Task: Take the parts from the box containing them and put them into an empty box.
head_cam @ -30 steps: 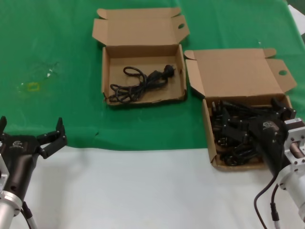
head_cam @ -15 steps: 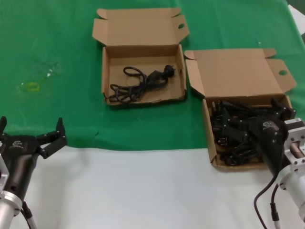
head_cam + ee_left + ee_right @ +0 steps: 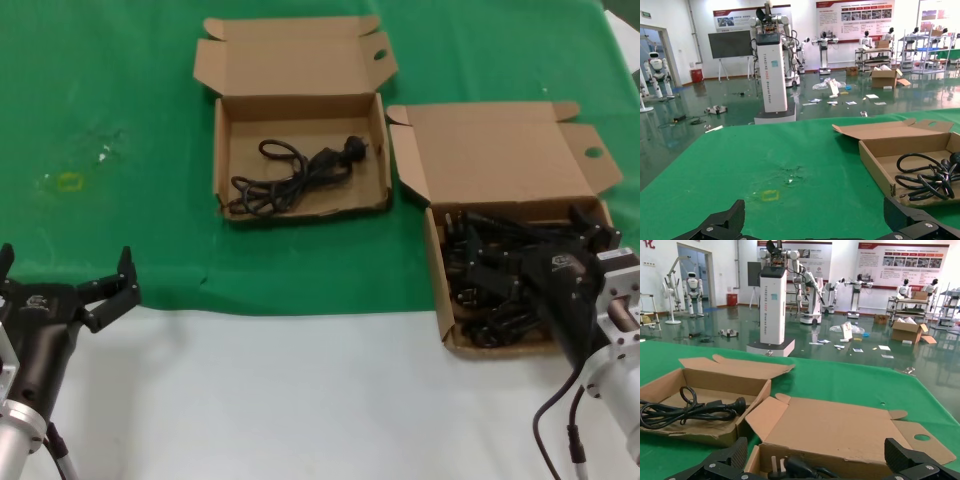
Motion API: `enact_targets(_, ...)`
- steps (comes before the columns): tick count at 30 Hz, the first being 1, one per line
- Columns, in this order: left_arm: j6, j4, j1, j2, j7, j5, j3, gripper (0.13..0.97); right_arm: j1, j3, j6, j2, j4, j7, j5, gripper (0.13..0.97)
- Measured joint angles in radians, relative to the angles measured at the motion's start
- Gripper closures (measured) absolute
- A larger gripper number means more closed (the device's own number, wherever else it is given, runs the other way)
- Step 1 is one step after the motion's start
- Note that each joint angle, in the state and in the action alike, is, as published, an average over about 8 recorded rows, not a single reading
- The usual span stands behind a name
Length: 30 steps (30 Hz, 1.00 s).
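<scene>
The box containing the parts (image 3: 500, 150), with a tall broad lid, sits at the right and is piled with black power cords (image 3: 487, 272). My right gripper (image 3: 535, 250) hovers low over that pile, open, with nothing between its fingers; a plug (image 3: 795, 467) shows just beyond my right gripper (image 3: 815, 460). The other box (image 3: 290, 65), with a short lid, stands farther back in the middle and holds one coiled cord (image 3: 290, 175). My left gripper (image 3: 65, 262) is parked open at the near left, away from both boxes, and its wrist view shows the left gripper (image 3: 812, 220) over bare cloth.
A green cloth (image 3: 120, 120) covers the far part of the table, ending at the white tabletop (image 3: 300, 400) in front. A small yellow mark (image 3: 68, 181) lies on the cloth at the left. The two boxes nearly touch at their corners.
</scene>
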Motion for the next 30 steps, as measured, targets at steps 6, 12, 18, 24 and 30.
enact_targets(6, 0.0, 0.0, 0.0, 0.0, 0.0, 0.0, 0.0, 0.132, 0.0, 0.0, 0.0, 0.0, 0.0, 0.0, 0.0, 0.129)
enact_targets(12, 0.0, 0.0, 0.0, 0.0, 0.0, 0.0, 0.0, 0.132, 0.0, 0.0, 0.0, 0.0, 0.0, 0.0, 0.0, 0.129)
enact_targets(18, 0.0, 0.0, 0.0, 0.0, 0.0, 0.0, 0.0, 0.132, 0.0, 0.0, 0.0, 0.0, 0.0, 0.0, 0.0, 0.129)
enact_targets(24, 0.0, 0.0, 0.0, 0.0, 0.0, 0.0, 0.0, 0.132, 0.0, 0.0, 0.0, 0.0, 0.0, 0.0, 0.0, 0.129)
enact_targets(30, 0.0, 0.0, 0.0, 0.0, 0.0, 0.0, 0.0, 0.132, 0.0, 0.0, 0.0, 0.0, 0.0, 0.0, 0.0, 0.129)
